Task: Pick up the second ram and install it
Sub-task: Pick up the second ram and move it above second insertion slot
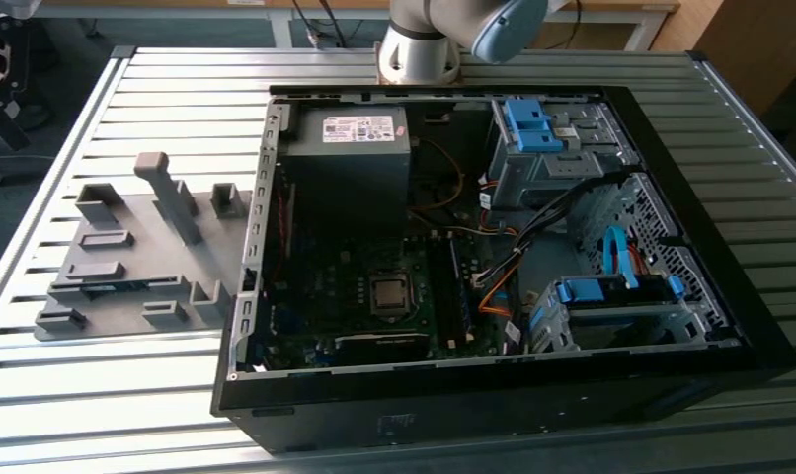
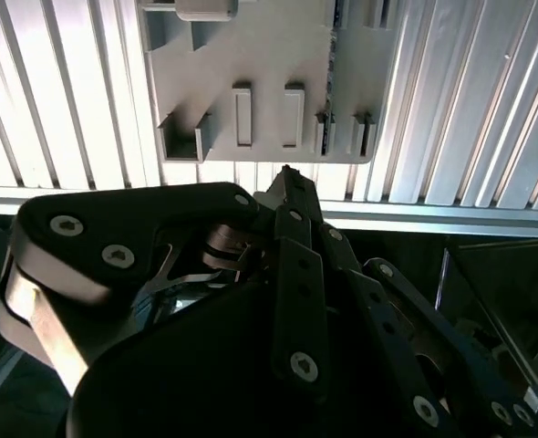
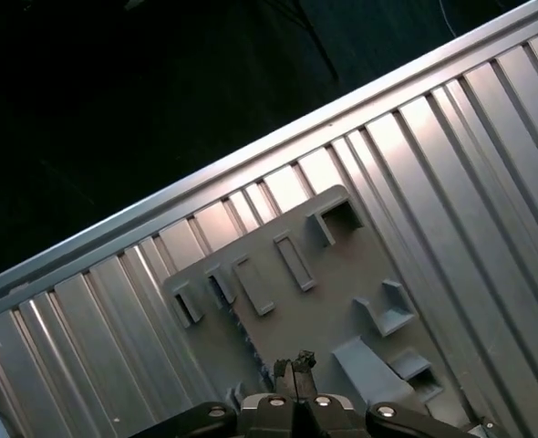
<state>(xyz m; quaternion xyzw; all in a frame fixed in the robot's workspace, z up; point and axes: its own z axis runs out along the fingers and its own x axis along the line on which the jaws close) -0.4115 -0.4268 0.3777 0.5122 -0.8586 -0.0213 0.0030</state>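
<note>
The gripper (image 3: 293,365) has its two dark fingertips pressed together, and nothing can be seen pinched between them. It hangs above the grey holder plate (image 3: 328,301), apart from it. In the second wrist view the black finger links run up to one narrow tip (image 2: 287,175) that points at the plate's edge.

Just beside the fingertips in the first wrist view, a thin dark strip with a toothed edge stands on its long edge in the plate. This appears to be the second ram (image 3: 245,336). In the second wrist view the same strip (image 2: 335,32) shows as a dark line with a hint of blue, seated in line with a pair of small slotted blocks (image 2: 322,132) near the plate's rim. The plate also carries several more grey blocks and two flat rectangular pockets (image 2: 242,116).

The plate lies on a slatted aluminium table (image 1: 174,94), at the exterior view's left. At the exterior view's right, touching the plate's side, an open black computer case (image 1: 504,410) lies flat. Inside it are a grey power supply (image 1: 352,138) at the far end, the motherboard with its processor socket (image 1: 389,293) nearer, and blue drive brackets (image 1: 530,123) at the exterior view's right. The arm's base (image 1: 418,54) stands on the table beyond the case's far end.
</note>
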